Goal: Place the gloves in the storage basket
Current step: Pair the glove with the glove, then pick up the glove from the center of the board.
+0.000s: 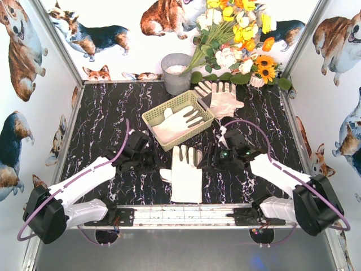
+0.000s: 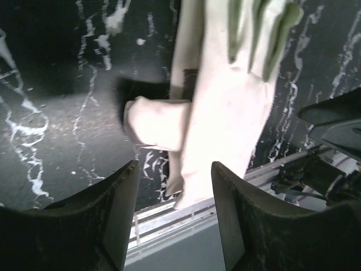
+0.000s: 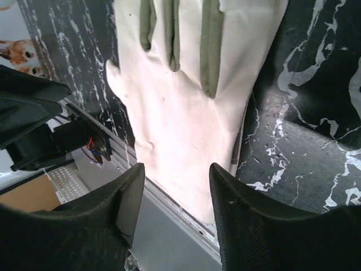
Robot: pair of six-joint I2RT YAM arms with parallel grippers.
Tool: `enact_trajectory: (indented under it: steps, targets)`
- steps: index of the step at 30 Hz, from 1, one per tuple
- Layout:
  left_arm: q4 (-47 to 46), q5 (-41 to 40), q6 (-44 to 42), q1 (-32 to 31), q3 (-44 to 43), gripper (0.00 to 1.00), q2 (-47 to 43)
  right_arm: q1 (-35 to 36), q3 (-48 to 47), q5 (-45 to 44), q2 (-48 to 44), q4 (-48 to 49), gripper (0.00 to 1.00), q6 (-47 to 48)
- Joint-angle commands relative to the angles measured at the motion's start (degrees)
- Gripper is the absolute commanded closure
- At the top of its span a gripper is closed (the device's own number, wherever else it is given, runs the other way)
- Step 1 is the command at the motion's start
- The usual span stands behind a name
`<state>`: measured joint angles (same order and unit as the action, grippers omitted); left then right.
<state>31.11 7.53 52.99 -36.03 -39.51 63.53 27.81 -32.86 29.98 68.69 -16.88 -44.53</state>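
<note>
One glove (image 1: 186, 176) lies flat on the dark marbled table (image 1: 101, 124), cuff reaching the metal rail (image 1: 169, 213) at the near edge, flanked by the left gripper (image 1: 148, 158) and right gripper (image 1: 221, 153), each with jaws parted and holding nothing. Just beyond, the storage basket (image 1: 166, 105) sits askew, holding a second glove (image 1: 177, 121). Further gloves (image 1: 223, 97) lie beside its far right corner, near the bucket (image 1: 175, 76), with open tabletop on the left.
</note>
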Motion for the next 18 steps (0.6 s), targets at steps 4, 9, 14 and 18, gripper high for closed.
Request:
enact_trajectory:
  steps: [4, 9, 14, 18]
  targets:
    - [-8.91, 9.96, -2.42, -1.9, -2.98, 0.55, 7.21, -0.39, 5.35, 3.95, -0.89, 8.17, 0.44, -5.0]
    - [-13.79, 11.49, -3.12, -2.9, -5.2, 0.63, 13.87, -0.39, 8.29, 4.03, 1.52, 13.49, 0.41, -7.59]
    - [-19.09, 13.32, -2.78, -2.9, -1.85, 0.68, 19.42, -0.63, 9.62, 4.21, 4.34, 16.57, 0.38, -7.92]
    - [-18.63, 12.26, -3.73, -2.9, 0.04, 0.69, 21.21, -1.0, 10.67, 4.7, 7.27, 19.5, 0.37, -8.47]
